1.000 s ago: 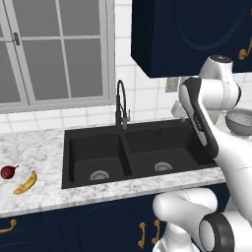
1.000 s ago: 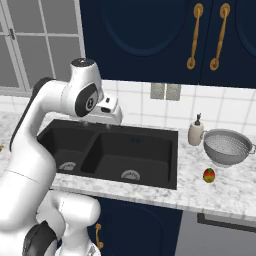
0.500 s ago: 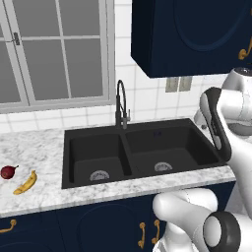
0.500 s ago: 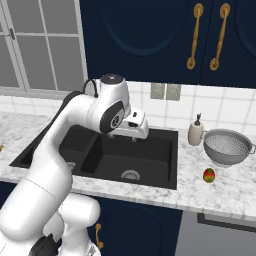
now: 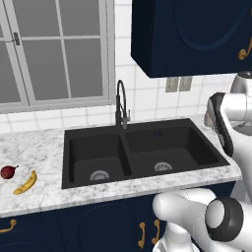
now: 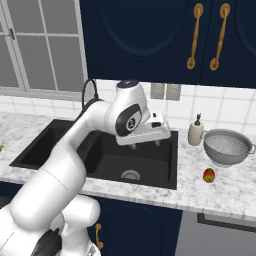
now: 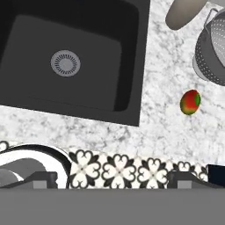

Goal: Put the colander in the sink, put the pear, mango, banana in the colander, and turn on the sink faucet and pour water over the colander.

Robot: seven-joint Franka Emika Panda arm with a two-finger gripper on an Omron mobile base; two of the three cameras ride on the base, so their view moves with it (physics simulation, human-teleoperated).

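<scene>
The colander [image 6: 228, 146], a silver-grey perforated metal bowl, is seen standing upright on the white marbled counter [image 6: 225, 187] to the right of the sink [image 6: 131, 159], a matte black double-basin unit with a round metal drain in each basin. A beige soap dispenser [image 6: 196, 132] is set just beside the colander on its left, against the tiled wall. The mango [image 6: 209, 175], a small oval fruit mottled red, orange and green, is placed on the counter nearer than the colander and apart from it. The tall black gooseneck sink faucet [image 5: 121, 103] is mounted behind the divider between the two basins. On the counter well to the left of the sink, the dark maroon pear [image 5: 8, 172] and the small curved yellow banana [image 5: 26, 182] are laid close together. The white arm's gripper [image 6: 146, 143] is held above the right basin with its jaws spread wide, nothing between them.
</scene>
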